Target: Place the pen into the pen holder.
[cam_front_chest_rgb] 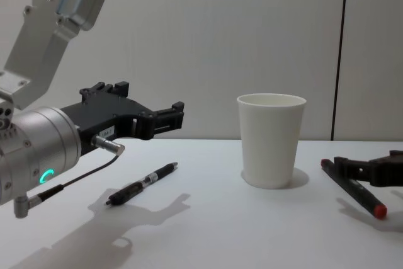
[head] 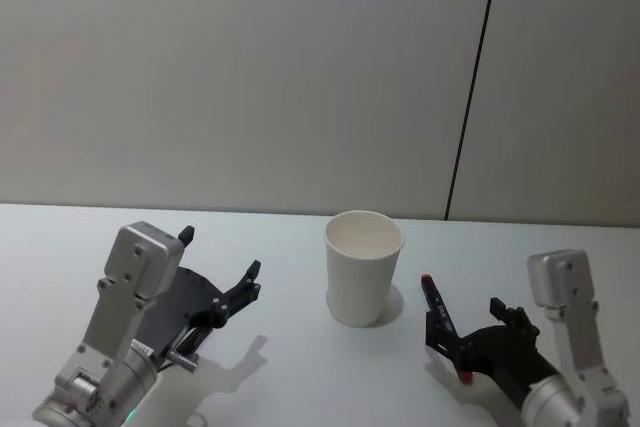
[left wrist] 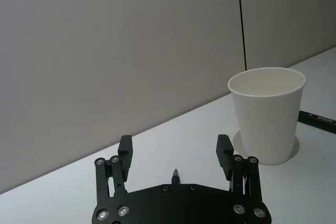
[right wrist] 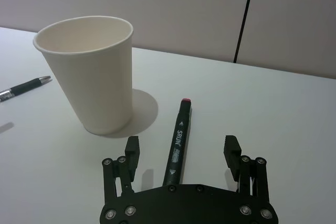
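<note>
The pen holder (head: 362, 267) is a white paper cup standing upright mid-table, also seen in the chest view (cam_front_chest_rgb: 271, 141). A black marker pen with red ends (head: 432, 294) lies on the table to its right. My right gripper (head: 465, 312) is open and low, with that marker (right wrist: 178, 140) lying between its fingers (right wrist: 232, 148) untouched. A black ballpoint pen (cam_front_chest_rgb: 141, 185) lies on the table left of the cup. Above it hovers my left gripper (cam_front_chest_rgb: 151, 97), open and holding nothing.
The white table (head: 300, 377) runs back to a grey wall with a dark vertical seam (head: 470, 87). The cup's inside (right wrist: 84, 38) looks empty. The left arm's cable (cam_front_chest_rgb: 88, 171) hangs above the table.
</note>
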`<state>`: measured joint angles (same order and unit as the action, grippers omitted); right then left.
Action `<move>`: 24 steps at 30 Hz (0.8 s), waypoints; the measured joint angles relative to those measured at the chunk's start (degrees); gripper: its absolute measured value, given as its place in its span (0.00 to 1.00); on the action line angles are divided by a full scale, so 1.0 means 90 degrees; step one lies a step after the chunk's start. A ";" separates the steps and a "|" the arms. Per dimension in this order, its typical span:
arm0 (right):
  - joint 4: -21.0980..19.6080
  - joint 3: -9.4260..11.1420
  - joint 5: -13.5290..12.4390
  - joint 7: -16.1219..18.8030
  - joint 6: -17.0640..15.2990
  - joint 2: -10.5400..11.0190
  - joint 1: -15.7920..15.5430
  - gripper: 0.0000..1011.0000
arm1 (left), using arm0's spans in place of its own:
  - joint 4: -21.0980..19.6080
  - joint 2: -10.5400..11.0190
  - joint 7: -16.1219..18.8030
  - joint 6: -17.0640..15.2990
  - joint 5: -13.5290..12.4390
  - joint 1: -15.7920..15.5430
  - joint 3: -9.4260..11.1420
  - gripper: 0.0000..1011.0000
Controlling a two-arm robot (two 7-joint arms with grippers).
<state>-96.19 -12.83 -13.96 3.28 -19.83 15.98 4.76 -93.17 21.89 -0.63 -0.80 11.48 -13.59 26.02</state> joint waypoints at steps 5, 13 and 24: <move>0.0099 -0.0028 0.0046 -0.0076 -0.0115 -0.0117 0.0093 0.99 | 0.0000 0.0000 0.0000 0.0000 0.0000 0.0000 0.0000 0.99; 0.0251 -0.0056 0.0111 -0.0193 -0.0276 -0.0291 0.0223 0.99 | 0.0000 0.0000 0.0000 0.0000 0.0000 0.0000 0.0000 0.99; 0.0474 -0.0029 0.0153 -0.0341 -0.0461 -0.0520 0.0359 0.99 | 0.0000 0.0000 0.0000 0.0000 0.0000 0.0000 0.0000 0.99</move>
<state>-91.93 -13.09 -12.58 0.21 -23.98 11.30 8.00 -93.18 21.90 -0.63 -0.80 11.48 -13.59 26.02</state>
